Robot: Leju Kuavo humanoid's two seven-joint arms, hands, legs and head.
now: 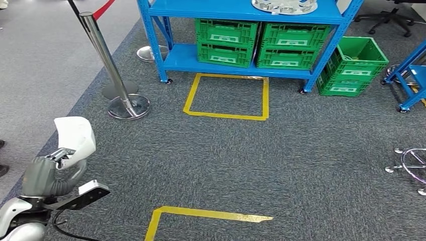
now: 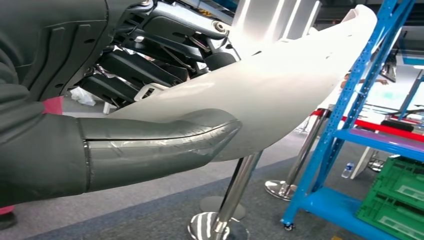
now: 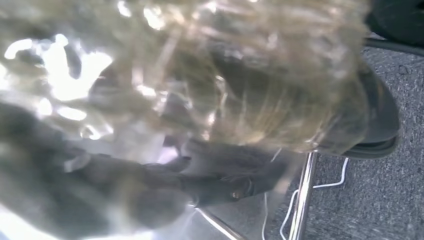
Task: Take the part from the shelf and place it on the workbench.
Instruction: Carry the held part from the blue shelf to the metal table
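My left hand (image 1: 47,175) is at the lower left of the head view, holding a white curved part (image 1: 75,134) up in front of it. In the left wrist view the grey thumb (image 2: 160,145) presses on the part (image 2: 285,90) and dark fingers lie behind it. The blue shelf (image 1: 241,15) stands ahead at the top, with a shiny silver piece (image 1: 284,6) on its upper level. In the right wrist view my right hand (image 3: 150,190) is a dark blur behind a glossy translucent thing (image 3: 225,75); its grasp is unclear.
Green crates (image 1: 226,40) fill the shelf's bottom level and another crate (image 1: 354,65) stands beside it. A chrome stanchion (image 1: 108,65) with a red belt is at the left. Yellow tape (image 1: 227,95) marks a square before the shelf. A chair base (image 1: 414,163) is at right.
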